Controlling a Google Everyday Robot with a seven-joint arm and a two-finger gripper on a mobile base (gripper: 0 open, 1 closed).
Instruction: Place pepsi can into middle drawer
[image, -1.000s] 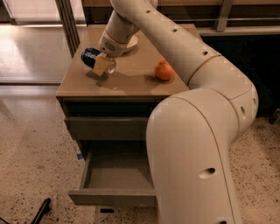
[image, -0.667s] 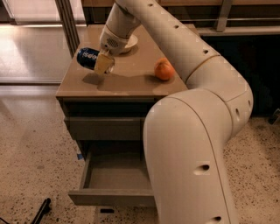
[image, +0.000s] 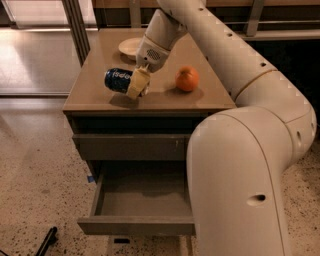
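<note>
- Jaws pinch the pepsi can (image: 116, 80) near one end, with one pale finger (image: 137, 83) showing across it. The can lies on its side just above the table (image: 90, 102) and casts a shadow beneath.
- Below the jaws and nearer the camera, the middle drawer (image: 145, 200) stands open, past the table's front edge and the closed drawer front (image: 130, 146).
- Because the hold looks to be off the can's middle, the free end could pivot or slip out as the wrist turns downward.
- Descending too soon could knock the can against the table's edge or the closed front, so it needs to travel outward first.
- An orange (image: 187, 79) sits near the jaws, on their far side from the can, and a sideways swing of the wrist could roll it.
- Compared with a second ago, the can has come toward the table's front edge and sits slightly higher. The orange and the plate (image: 129, 47) behind the jaws have not moved.
</note>
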